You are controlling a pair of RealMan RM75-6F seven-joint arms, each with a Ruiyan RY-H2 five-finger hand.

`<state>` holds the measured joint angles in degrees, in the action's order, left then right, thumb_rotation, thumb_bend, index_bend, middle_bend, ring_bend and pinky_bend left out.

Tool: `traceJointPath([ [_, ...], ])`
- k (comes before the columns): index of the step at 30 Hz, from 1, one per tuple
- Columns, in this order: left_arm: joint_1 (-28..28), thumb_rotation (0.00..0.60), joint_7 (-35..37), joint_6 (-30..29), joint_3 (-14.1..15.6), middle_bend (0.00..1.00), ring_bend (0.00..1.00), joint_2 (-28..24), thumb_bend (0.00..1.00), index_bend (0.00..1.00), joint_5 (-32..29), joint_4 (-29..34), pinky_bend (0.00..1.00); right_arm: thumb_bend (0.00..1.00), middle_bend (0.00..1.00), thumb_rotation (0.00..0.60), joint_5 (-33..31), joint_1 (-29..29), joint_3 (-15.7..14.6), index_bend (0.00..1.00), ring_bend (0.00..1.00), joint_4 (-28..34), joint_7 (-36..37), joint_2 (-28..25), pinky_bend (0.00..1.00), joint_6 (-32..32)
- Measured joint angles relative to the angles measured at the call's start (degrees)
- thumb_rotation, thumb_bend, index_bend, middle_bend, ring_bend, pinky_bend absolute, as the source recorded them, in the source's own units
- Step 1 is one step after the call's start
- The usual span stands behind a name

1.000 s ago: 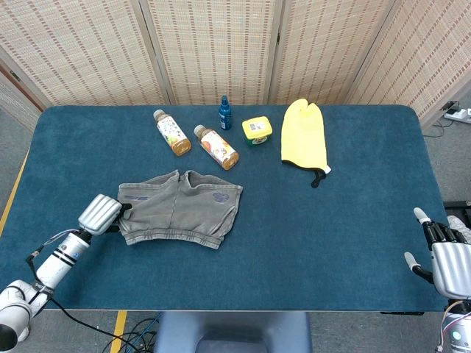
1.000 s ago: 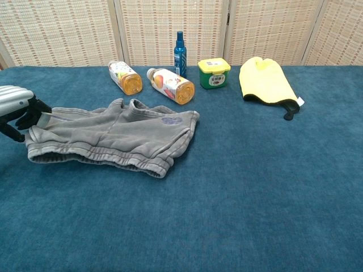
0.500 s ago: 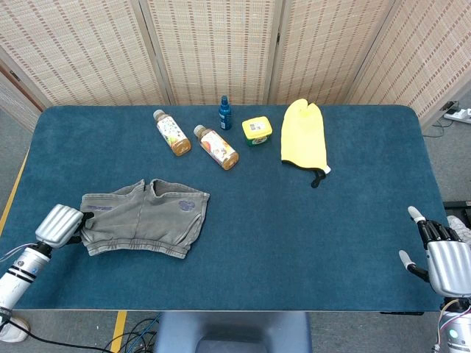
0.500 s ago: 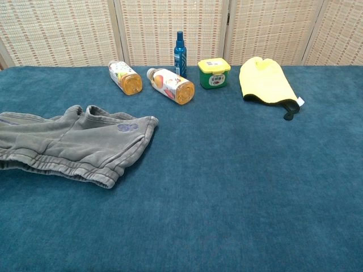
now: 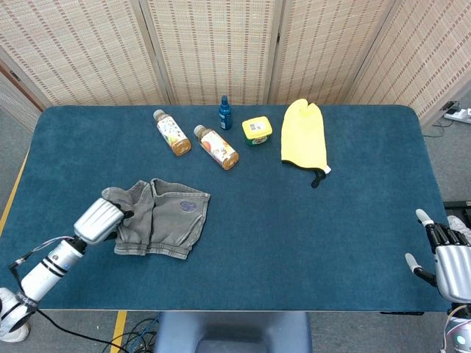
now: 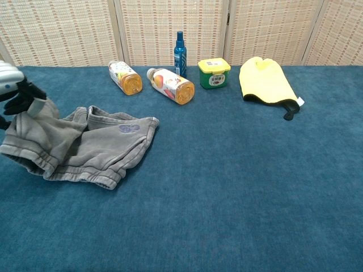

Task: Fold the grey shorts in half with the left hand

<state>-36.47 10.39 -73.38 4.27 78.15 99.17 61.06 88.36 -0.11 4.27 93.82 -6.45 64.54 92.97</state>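
Note:
The grey shorts point(image 5: 168, 219) point(image 6: 96, 144) lie on the blue table, left of the middle, with their left part lifted and bunched over the rest. My left hand point(image 5: 98, 219) point(image 6: 17, 90) grips that raised left edge of the shorts, just above the cloth. My right hand point(image 5: 449, 257) hangs at the table's right front corner, fingers spread, holding nothing; the chest view does not show it.
Two juice bottles point(image 5: 171, 132) point(image 5: 216, 147) lie at the back, beside a blue spray bottle point(image 5: 225, 113) and a green-and-yellow tub point(image 5: 257, 130). A yellow mitt point(image 5: 305, 137) lies at the back right. Woven screens stand behind the table.
My left hand dragged the shorts to the left, then lifted their left edge and carried it rightward over the rest, so the shorts now look narrower. The right hand has barely moved.

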Motion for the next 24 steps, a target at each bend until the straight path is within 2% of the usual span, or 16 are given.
traceJointPath([
  [11,-8.2,0.600,-9.2,6.9,-3.9,0.86,0.75,-1.6,0.46,0.69,2.2,12.4,0.82,0.24,0.27,0.600,-0.5,-1.2,-0.2,0.08,0.31,0.4,-0.3,-0.4,0.32,1.0],
  [18,-11.0,0.600,-16.7,12.6,-5.4,0.86,0.75,0.7,0.47,0.69,1.0,15.1,0.82,0.24,0.27,0.600,-0.8,-1.7,-0.2,0.08,0.31,0.6,-0.5,-0.7,0.32,1.2],
  [24,-12.5,0.600,-22.9,17.6,-6.9,0.85,0.75,4.0,0.46,0.65,-3.2,15.6,0.82,0.24,0.27,0.600,-1.0,-2.2,-0.3,0.08,0.31,0.7,-0.6,-0.8,0.32,1.4],
])
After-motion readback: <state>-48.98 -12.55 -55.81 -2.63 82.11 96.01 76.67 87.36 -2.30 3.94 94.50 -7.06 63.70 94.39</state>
